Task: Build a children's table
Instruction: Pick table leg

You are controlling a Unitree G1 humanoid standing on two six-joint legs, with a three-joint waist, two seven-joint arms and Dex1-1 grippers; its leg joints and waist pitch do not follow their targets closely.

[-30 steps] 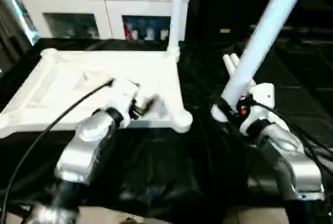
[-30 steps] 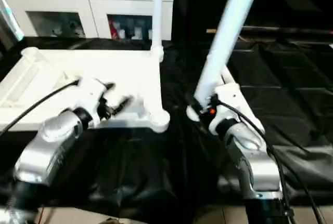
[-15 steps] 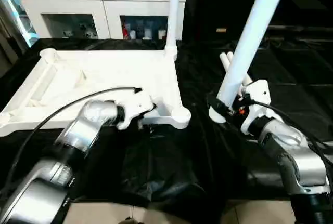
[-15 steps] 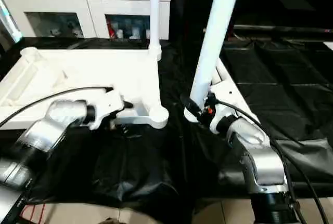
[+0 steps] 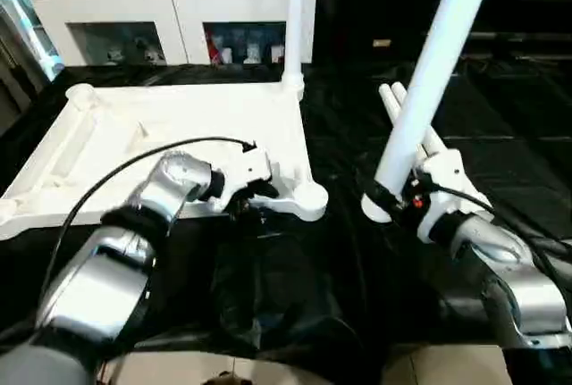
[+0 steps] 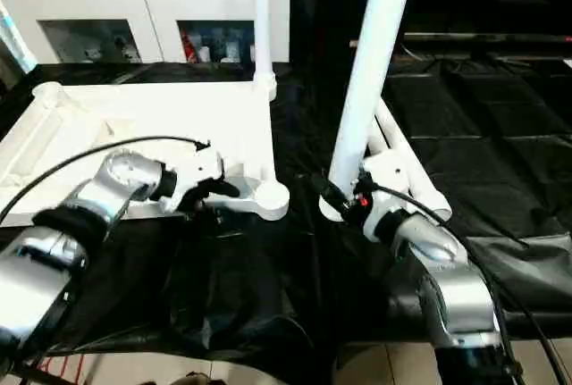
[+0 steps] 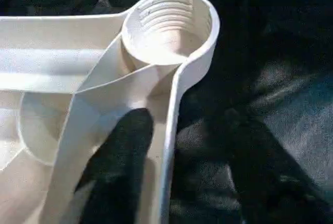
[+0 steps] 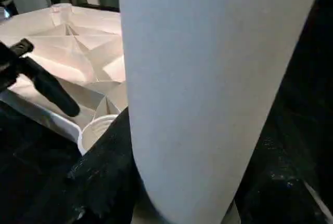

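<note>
The white tabletop point(image 5: 170, 121) lies underside up on black cloth. One white leg point(image 5: 295, 19) stands in its far right corner socket. My left gripper point(image 5: 255, 193) is at the near right edge, just beside the empty threaded corner socket point(image 7: 169, 24). It is open and astride the rim wall, with one black finger point(image 7: 122, 156) inside against the wall and the other outside over the cloth. To the right of that corner, my right gripper point(image 5: 393, 197) is shut on the thick end of another leg point(image 5: 429, 72). That leg rises steeply and leans right.
Two more white legs point(image 5: 393, 99) lie on the cloth behind the held leg. A white glass-door cabinet point(image 5: 134, 10) stands along the back. Black cloth point(image 5: 295, 296) covers the work surface down to its front edge. A black cable point(image 5: 116, 179) loops over my left forearm.
My left gripper moved from above the tabletop's inside down to the near right rim by the socket, and its jaws narrowed. The right gripper kept its hold on the leg.
</note>
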